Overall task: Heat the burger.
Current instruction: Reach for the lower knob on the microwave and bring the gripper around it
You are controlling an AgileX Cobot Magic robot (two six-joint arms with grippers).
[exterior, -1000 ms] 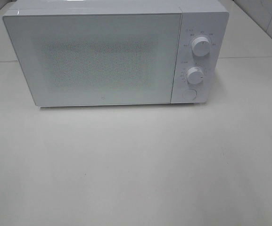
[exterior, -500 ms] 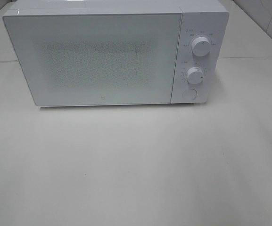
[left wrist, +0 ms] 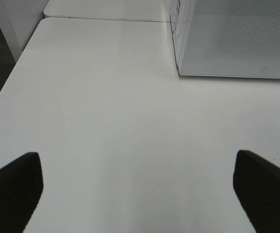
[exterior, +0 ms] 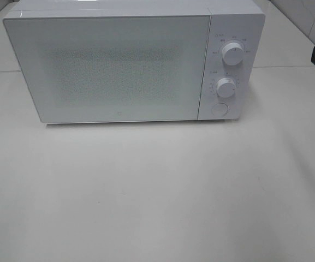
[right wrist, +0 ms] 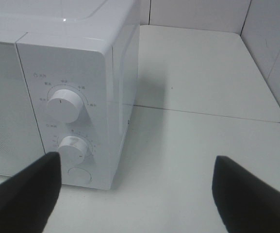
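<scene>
microwave (exterior: 119,65) door shut | burger nowhere in sight, maybe inside the microwave, can't tell | left gripper (left wrist: 137,177) spread wide, empty, before microwave's front | right gripper (right wrist: 137,187) wide, empty, well right of the microwave | risk: splayed finger knocks a dial, wrong setting

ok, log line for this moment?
microwave door: shut | burger: not in view | left jaws: open, over table | right jaws: open, well right of microwave
</scene>
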